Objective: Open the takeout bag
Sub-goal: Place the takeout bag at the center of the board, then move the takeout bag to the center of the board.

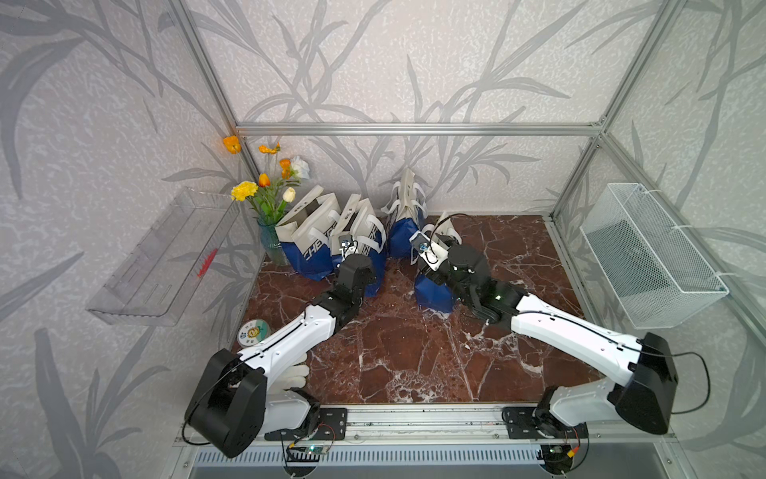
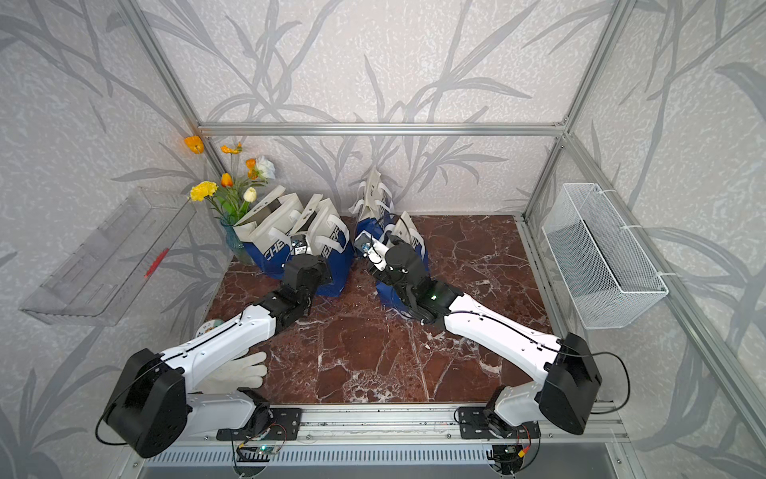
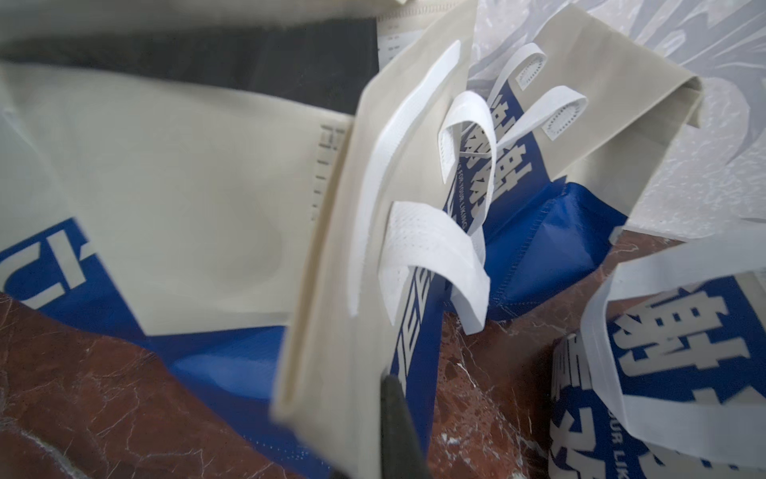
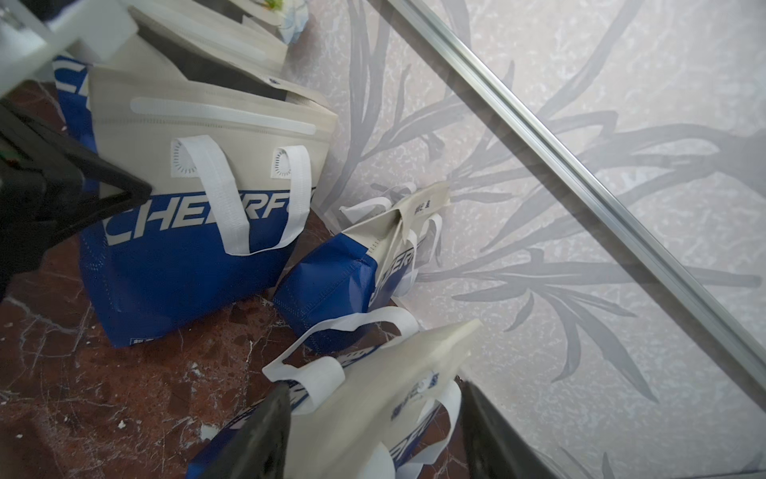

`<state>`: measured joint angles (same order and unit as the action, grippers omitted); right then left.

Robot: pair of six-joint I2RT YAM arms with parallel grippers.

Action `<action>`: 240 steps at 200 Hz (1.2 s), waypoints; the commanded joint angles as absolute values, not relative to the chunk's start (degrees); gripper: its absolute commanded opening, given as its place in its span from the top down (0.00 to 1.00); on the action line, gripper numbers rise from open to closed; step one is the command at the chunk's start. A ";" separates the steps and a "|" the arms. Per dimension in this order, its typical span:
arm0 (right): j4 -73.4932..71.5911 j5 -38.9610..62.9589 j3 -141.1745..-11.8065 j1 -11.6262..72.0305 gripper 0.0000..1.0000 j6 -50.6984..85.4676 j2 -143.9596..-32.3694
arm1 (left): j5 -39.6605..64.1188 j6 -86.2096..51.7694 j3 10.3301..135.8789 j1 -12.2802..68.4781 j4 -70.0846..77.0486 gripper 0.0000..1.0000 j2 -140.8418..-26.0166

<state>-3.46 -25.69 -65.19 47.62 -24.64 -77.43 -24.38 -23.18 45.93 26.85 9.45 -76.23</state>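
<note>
right claw (image 4: 375,383) apart astride takeout bag (image 4: 393,356), seen by wrist only; left claw (image 3: 389,398) unclear.

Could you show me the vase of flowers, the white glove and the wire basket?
vase (image 1: 269,244): in a top view, on its teal glass body.
white glove (image 2: 232,373): in a top view, on its palm.
wire basket (image 1: 621,249): in a top view, on its mesh wall.

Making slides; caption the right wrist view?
Right gripper open astride the top of a takeout bag, other bags beyond.
</note>
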 commanded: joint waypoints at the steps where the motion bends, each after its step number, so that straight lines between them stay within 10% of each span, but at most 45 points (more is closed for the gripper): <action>1: -1.89 -24.68 -63.81 44.17 0.36 -16.65 -71.87 | -24.73 -22.75 47.91 25.51 13.18 0.75 -78.60; 28: -0.79 -24.63 -61.33 41.43 0.35 -14.59 -69.52 | -19.36 -20.01 48.03 25.32 15.70 0.42 -79.52; 70: 1.38 -21.82 -60.63 38.79 0.35 -9.54 -69.65 | -8.56 -13.37 45.25 25.35 17.92 0.20 -76.83; 240: 0.33 -24.34 -53.79 37.54 0.35 -5.11 -64.91 | 11.85 -6.67 39.90 36.10 6.61 0.22 -71.31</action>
